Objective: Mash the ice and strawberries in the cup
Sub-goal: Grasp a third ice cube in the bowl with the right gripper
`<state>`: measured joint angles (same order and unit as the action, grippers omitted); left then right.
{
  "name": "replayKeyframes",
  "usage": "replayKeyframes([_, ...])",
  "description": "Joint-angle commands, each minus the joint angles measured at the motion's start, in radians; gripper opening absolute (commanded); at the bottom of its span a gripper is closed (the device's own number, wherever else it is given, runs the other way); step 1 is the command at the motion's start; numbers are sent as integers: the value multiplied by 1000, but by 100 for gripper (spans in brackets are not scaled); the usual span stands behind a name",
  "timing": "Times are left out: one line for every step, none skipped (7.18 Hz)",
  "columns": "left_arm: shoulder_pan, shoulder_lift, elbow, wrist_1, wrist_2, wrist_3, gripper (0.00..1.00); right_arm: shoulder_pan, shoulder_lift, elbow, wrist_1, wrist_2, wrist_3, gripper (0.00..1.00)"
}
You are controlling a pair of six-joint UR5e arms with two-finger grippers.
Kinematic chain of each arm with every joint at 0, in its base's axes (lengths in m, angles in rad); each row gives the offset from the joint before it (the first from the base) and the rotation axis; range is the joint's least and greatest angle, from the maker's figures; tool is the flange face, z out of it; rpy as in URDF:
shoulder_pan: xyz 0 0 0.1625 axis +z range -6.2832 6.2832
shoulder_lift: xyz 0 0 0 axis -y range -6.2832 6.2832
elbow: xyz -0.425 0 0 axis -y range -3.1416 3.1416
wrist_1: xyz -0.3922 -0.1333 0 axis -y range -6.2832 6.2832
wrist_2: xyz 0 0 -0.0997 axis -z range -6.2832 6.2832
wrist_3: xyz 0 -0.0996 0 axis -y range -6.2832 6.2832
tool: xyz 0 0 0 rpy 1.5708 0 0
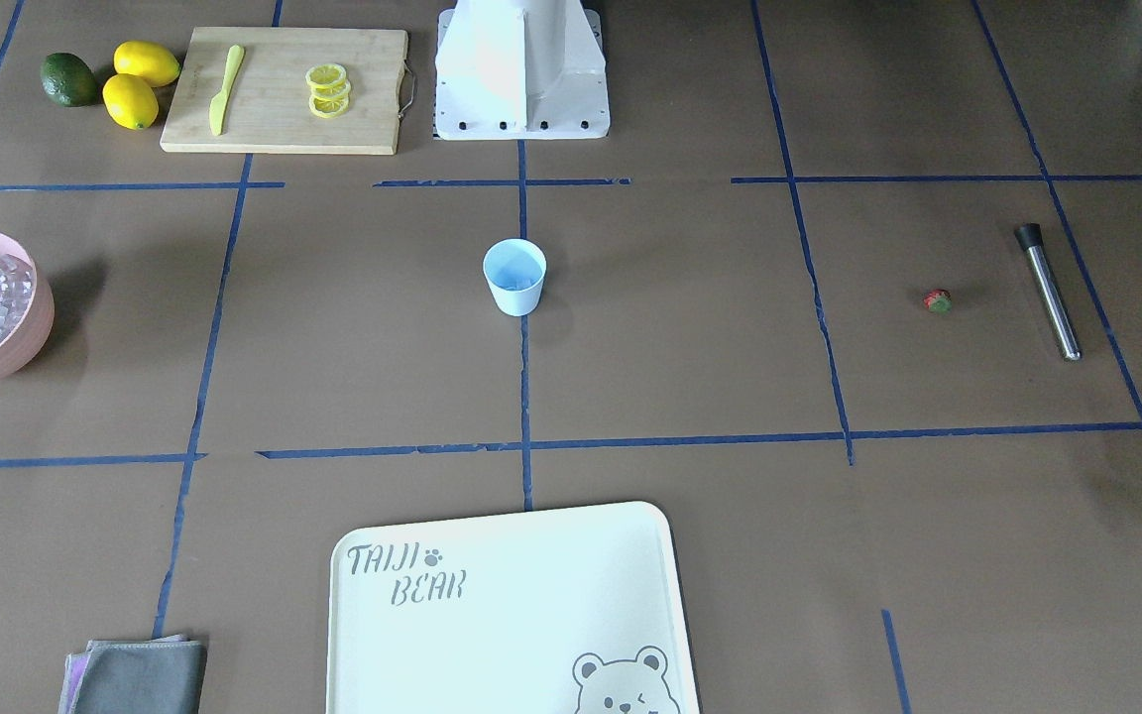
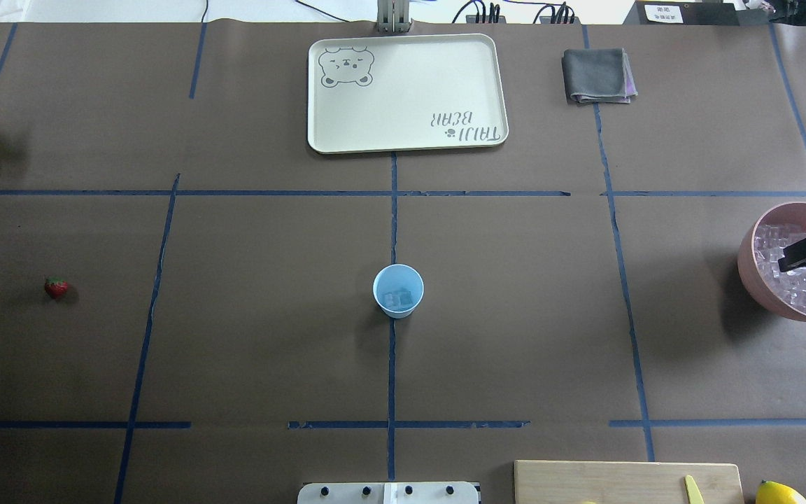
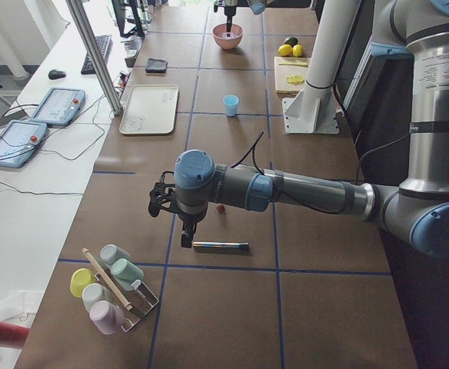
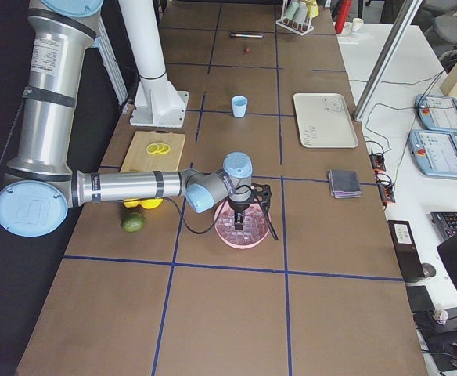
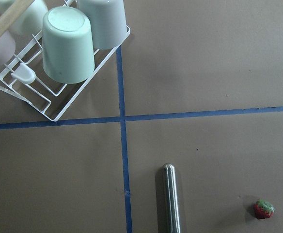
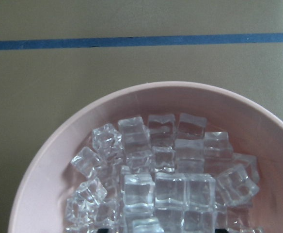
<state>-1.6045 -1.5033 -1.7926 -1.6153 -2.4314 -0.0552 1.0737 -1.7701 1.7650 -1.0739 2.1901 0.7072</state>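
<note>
Right gripper [image 2: 795, 255] hangs low over the pink bowl [image 2: 747, 269], black fingers pointing down at the pile of ice [image 6: 170, 189], and no view shows clearly whether those fingers are apart or closed. Clear cubes are heaped in the bowl, filling most of it, right under the wrist camera. Out from there, the bowl sits well off on the robot's right side of the table [image 2: 515, 315], with a blue tape line [image 2: 623, 294] running between it and the middle. At the centre stands the cup [image 1: 514, 296], upright on a tape line, and a few cubes already lie in its bottom. Behind the bowl, close to the robot, there's a cutting board [image 1: 284, 129] with a yellow-green knife [image 1: 224, 89] and lemon slices [image 1: 328, 91] on it, two lemons [image 1: 147, 62] and a dark green fruit [image 1: 68, 79] just beside it. Over on the far left side, the strawberry [image 2: 56, 287] lies alone on the brown paper, well apart from the cup, and the metal muddler [image 1: 1052, 297] lies flat near it. Left gripper [image 3: 184, 234] hovers beside that muddler, seen only from the side, so I cannot tell how its fingers stand. A rack of upturned cups [image 5: 66, 43] sits just beyond it. Across the table lie a cream bear tray [image 2: 410, 91] and a folded grey cloth [image 2: 597, 75].
</note>
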Motion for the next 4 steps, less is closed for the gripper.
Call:
replayKeyframes([0,0,-1,0,0,0,100,-14,-2,-2,-3,-1,0,67])
replayKeyframes([0,0,-1,0,0,0,100,-14,0,-2,-3,0,0,61])
replayKeyframes([0,2,-1,0,0,0,100,-14,-2,-1,-3,0,0,48])
replayKeyframes([0,2,-1,0,0,0,100,-12,-2,-1,-1,0,0,18])
